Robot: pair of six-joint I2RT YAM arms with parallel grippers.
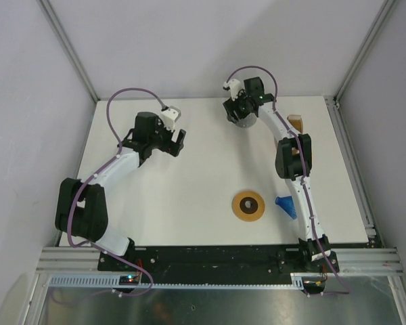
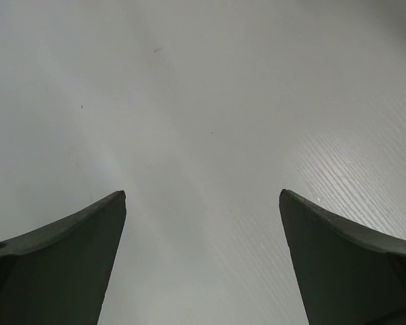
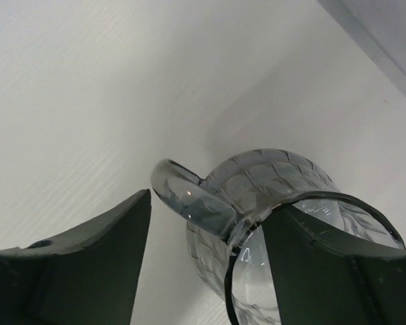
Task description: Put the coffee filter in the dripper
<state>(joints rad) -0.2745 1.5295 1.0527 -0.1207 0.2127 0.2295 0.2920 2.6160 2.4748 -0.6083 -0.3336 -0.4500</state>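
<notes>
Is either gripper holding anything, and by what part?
Nothing is held: left gripper open, right gripper open, straddling the handle of the glass jug.

1. The left arm (image 1: 118, 166) and the right arm (image 1: 274, 127) have white links and black, blocky joints.
2. A thin purple cable (image 1: 125, 95) runs along each arm.
3. The left gripper (image 2: 203, 193) and the right gripper (image 3: 213, 203) have dark grey, matte fingers, broad and tapering to a curved tip.
4. A small white block (image 1: 170, 115) is at each wrist.

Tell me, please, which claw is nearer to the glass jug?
Right. The right claw is at the glass jug, open around its handle. The left claw hangs over the table, well off to the jug's left in the top view.
</notes>
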